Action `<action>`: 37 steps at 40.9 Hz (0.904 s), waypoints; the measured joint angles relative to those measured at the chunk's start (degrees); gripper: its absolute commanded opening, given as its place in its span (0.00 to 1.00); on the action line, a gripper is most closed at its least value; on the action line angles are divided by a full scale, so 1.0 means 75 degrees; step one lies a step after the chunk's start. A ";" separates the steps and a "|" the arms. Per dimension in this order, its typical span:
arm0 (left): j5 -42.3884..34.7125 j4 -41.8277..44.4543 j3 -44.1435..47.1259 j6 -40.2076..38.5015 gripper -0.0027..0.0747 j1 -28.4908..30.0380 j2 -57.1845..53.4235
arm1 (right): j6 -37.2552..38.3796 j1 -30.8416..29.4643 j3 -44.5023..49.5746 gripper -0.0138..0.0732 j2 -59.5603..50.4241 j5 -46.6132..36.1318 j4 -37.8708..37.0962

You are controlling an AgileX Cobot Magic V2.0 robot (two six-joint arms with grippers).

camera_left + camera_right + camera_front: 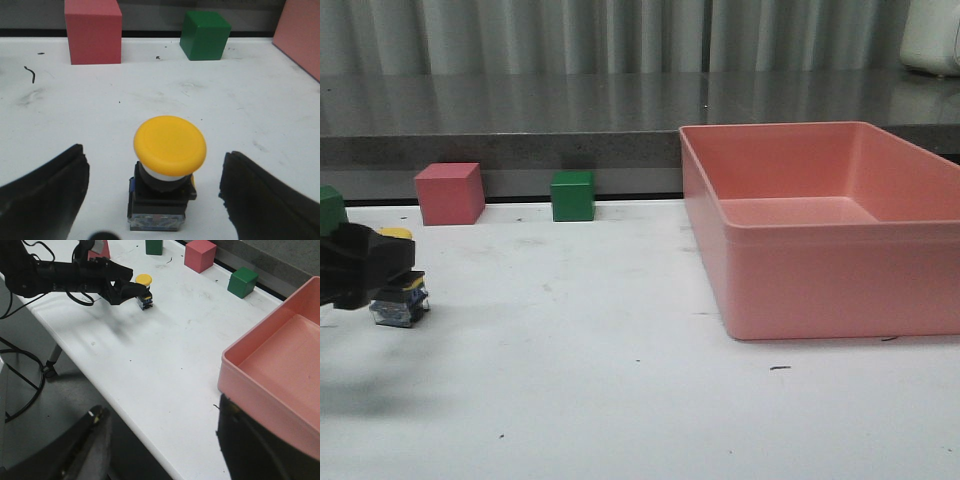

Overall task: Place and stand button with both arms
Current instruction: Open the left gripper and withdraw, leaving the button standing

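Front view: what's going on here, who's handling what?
The left gripper is open around the button, which stands upright on the white table, yellow cap up; the fingers aren't touching it. The right gripper is open too, off near the table's edge by the pink bin, holding nothing. Pink and green cubes sit untouched at the back.

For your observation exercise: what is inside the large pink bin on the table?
In the front view the pink bin shows only bare floor toward its back. Its near wall hides the front floor. The right wrist view shows more floor, also bare; the picture's edge cuts off the rest.
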 measured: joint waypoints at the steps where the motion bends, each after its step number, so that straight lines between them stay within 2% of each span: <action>1: 0.0159 0.0021 0.0031 0.0000 0.73 0.0000 -0.0171 | 0.0000 0.0000 0.0000 0.71 0.0000 0.0000 0.0000; 12: 0.3527 0.0805 0.0148 -0.0603 0.72 0.0000 -0.2931 | 0.0000 0.0000 0.0000 0.71 0.0000 0.0000 0.0000; 18: 0.6213 0.0857 -0.0149 -0.0848 0.72 -0.0057 -0.4576 | 0.0000 0.0000 0.0000 0.71 0.0000 0.0000 0.0000; 28: 1.1260 0.0857 -0.2137 -0.0939 0.72 -0.0892 -0.6337 | 0.0000 0.0000 0.0000 0.71 0.0000 0.0000 0.0000; 32: 1.3242 0.0701 -0.3080 -0.0457 0.72 -0.1358 -0.6626 | 0.0000 0.0000 0.0000 0.71 0.0000 0.0000 0.0000; 37: 1.4830 0.0353 -0.4013 -0.0026 0.72 -0.1851 -0.6864 | 0.0000 0.0000 0.0000 0.71 0.0000 0.0000 0.0000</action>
